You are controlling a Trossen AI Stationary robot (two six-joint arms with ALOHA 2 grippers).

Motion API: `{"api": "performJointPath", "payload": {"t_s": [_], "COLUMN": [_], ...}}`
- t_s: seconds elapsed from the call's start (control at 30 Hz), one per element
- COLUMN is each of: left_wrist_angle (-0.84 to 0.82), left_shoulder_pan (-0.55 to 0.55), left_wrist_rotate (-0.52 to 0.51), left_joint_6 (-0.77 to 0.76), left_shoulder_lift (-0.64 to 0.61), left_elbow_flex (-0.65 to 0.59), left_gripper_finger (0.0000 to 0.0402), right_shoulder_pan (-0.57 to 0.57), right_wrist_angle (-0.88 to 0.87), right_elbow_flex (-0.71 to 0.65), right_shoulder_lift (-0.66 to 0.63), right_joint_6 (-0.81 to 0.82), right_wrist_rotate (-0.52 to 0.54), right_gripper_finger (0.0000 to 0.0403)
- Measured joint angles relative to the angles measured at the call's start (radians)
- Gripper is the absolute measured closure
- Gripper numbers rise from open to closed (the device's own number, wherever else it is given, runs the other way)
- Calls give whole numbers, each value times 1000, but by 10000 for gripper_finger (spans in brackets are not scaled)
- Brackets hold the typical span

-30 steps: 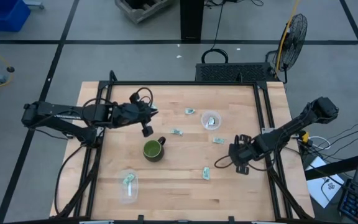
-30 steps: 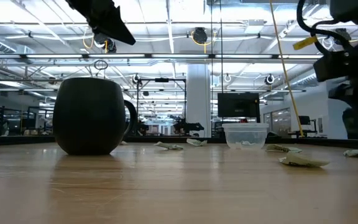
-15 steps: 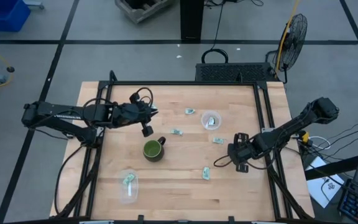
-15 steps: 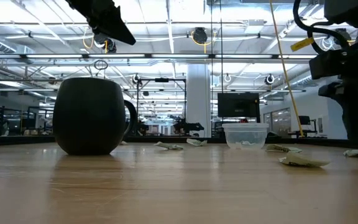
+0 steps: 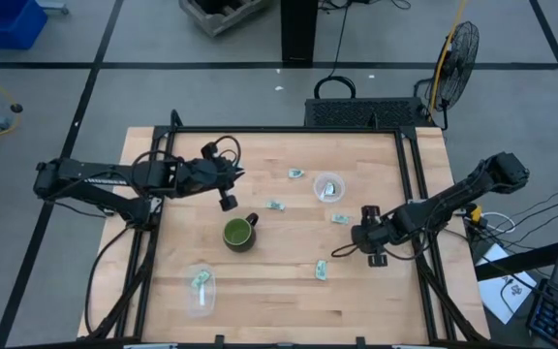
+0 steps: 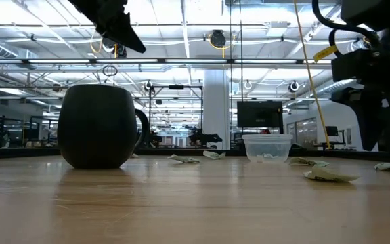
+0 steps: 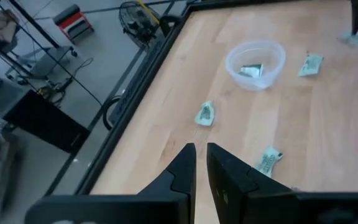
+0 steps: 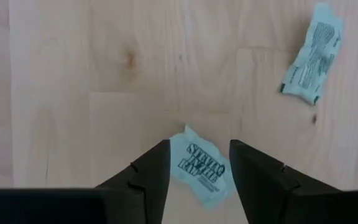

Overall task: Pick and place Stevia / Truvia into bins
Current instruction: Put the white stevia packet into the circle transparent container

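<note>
Progress: early to middle, by my reading. The far bin (image 5: 328, 187) at about 2 o'clock from the mug (image 5: 238, 234) holds at least one sachet; the near bin (image 5: 200, 287) at about 7 o'clock from the mug holds one too.
Left to do: four sachets lie loose on the counter (image 5: 279, 301) in the high view, at (image 5: 296, 174), (image 5: 276, 206), (image 5: 339, 218) and (image 5: 322, 269).
Right jaws: the right gripper (image 8: 199, 163) is partly open and holds nothing.
Target sachet: a "Stevia in the Raw" packet (image 8: 200, 167) lies flat on the counter, between the two fingers, seemingly not yet touched.
Neighbour: another sachet (image 8: 312, 54) lies at 2 o'clock from it, well apart.
Left jaws: the left gripper (image 7: 201, 163) hangs above the counter near 11 o'clock from the mug, nearly closed, empty.
</note>
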Motion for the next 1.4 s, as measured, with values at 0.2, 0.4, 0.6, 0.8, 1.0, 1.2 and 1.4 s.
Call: {"api": "performJointPath", "payload": {"t_s": [0.2, 0.4, 0.6, 0.8, 1.0, 1.2, 1.4], "left_wrist_angle": [-12, 6, 32, 107, 110, 112, 115], "left_shoulder_pan": [25, 50, 56, 55, 55, 55, 55], "left_wrist_rotate": [1, 30, 18, 0, 0, 0, 1], "left_joint_6": [80, 80, 81, 81, 81, 78, 80], "left_shoulder_lift": [27, 96, 149, 150, 144, 144, 144], "left_elbow_flex": [0, 0, -1, 0, 0, 0, 0], "left_gripper_finger": [352, 298, 236, 218, 217, 217, 217], "right_shoulder_pan": [-3, -2, 5, 12, 11, 11, 11], "right_wrist_angle": [-40, -45, 48, 112, 102, 130, 142], "right_elbow_flex": [0, 0, -61, -118, -117, -110, -59], "right_shoulder_lift": [0, 0, 0, -2, -2, 0, -9], "right_joint_6": [46, 34, 13, -61, -81, -82, -104], "right_wrist_rotate": [-5, -8, -86, -24, -16, -50, -27], "right_gripper_finger": [209, 162, 143, 148, 147, 159, 154]}}
